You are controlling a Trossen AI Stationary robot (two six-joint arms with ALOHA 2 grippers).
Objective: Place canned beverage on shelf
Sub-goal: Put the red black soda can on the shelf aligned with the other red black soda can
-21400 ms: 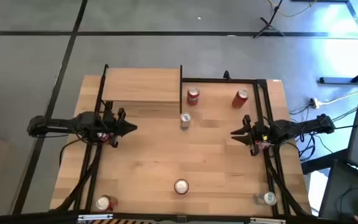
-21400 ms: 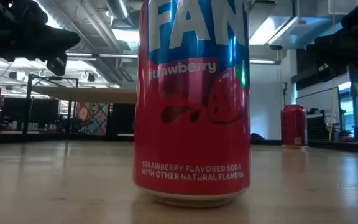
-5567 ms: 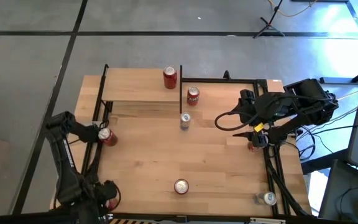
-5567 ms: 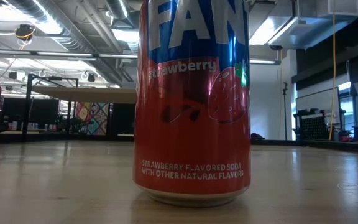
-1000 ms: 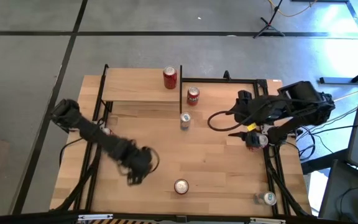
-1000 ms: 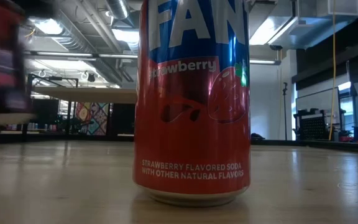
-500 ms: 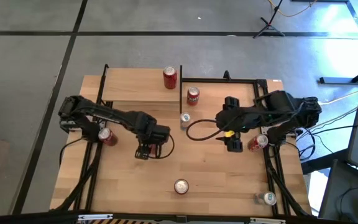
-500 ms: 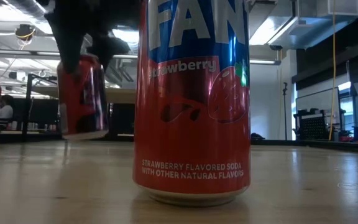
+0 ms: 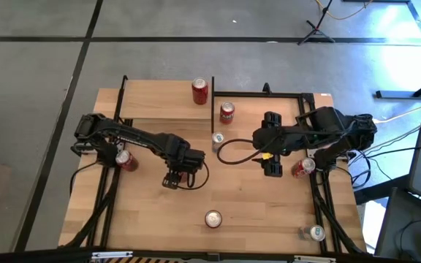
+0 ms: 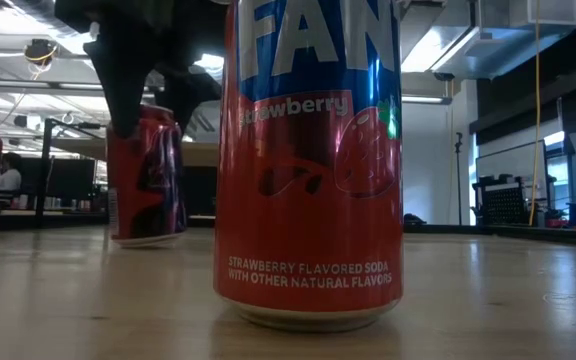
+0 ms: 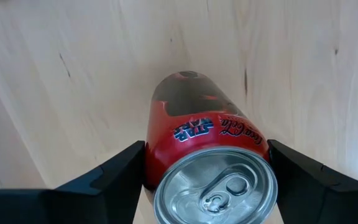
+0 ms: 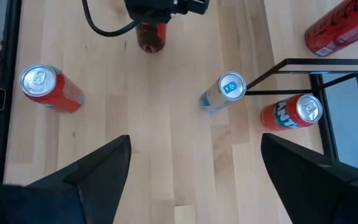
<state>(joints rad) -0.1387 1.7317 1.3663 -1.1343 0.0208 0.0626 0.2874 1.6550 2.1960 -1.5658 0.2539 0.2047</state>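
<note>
My left gripper [image 9: 174, 177] hangs over the table's middle, left of centre, shut on a red cola can [image 11: 204, 137]. In the low view the can [image 10: 148, 180] stands upright with its base at or just above the tabletop. The shelf [image 9: 156, 101], a light-wood board on black posts, is at the far left and carries another red can [image 9: 199, 91]. My right gripper [image 9: 272, 166] hovers open right of centre with nothing between its fingers [image 12: 98, 171]. My left gripper pinches the can's upper wall [image 11: 157, 155] between its two fingers [image 11: 120, 171], one on each side just below the rim. The fingers come from above, pointing down. The can is upright; whether its base rests on the table I cannot tell.
Loose cans stand about: a red one [image 9: 226, 112] beside the shelf, a blue-topped one [image 9: 217, 139], a strawberry soda [image 9: 212, 218] near the front edge, and others at the left [image 9: 125, 159] and right [image 9: 302, 166] rails and the near right corner [image 9: 314, 232].
My left gripper has carried the red can from the near left toward the table's middle and lowered it from clearly lifted down to about table level. My right gripper has moved toward the table's left and then stopped, now open.
</note>
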